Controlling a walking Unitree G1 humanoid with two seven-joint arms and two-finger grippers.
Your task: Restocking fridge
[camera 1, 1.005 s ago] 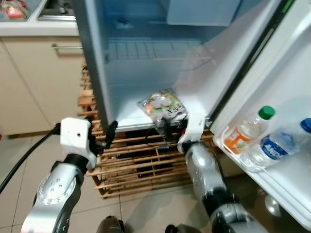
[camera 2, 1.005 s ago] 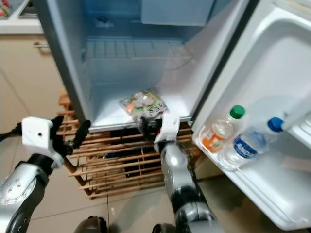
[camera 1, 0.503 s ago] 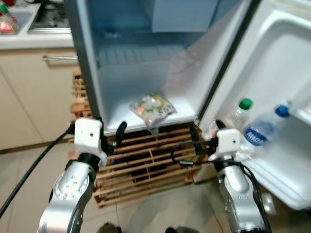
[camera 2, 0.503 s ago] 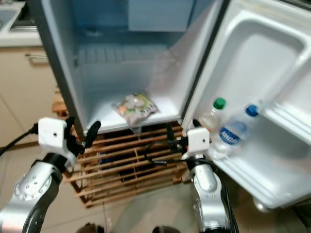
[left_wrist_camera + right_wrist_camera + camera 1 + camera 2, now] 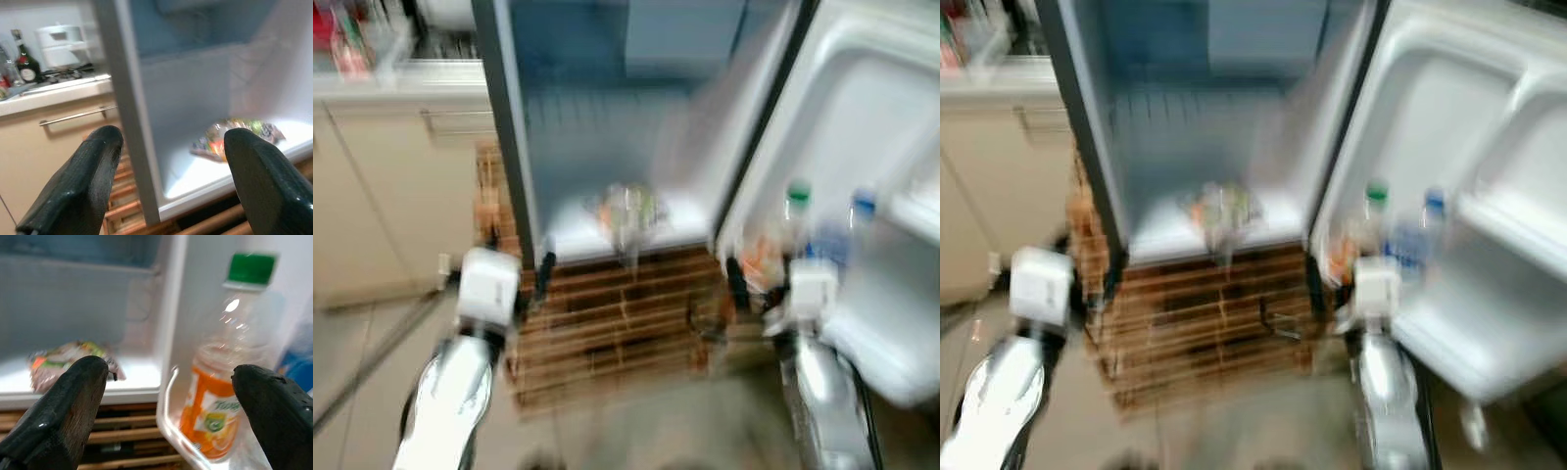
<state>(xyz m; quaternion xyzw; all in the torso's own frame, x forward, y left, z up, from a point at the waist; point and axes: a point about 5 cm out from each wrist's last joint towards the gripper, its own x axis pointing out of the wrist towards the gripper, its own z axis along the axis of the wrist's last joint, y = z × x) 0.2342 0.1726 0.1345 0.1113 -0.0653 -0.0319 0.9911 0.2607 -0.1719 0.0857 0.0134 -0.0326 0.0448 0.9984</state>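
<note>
The right gripper (image 5: 166, 406) has withdrawn from the food packet (image 5: 237, 136), now lying on the fridge floor (image 5: 205, 171). Both it and the left gripper (image 5: 171, 181) hang spread and empty.

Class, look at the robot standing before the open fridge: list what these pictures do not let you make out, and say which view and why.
- Food packet on the fridge floor: contents unreadable; motion blur in both eye views, soft focus in the wrist views.
- Orange-labelled bottle in the door shelf: label text partly legible only, blurred; its base is cut off by the shelf rim.
- Blue-capped bottle: just a smear in the left eye view.
- Counter items: small and blurred.
</note>
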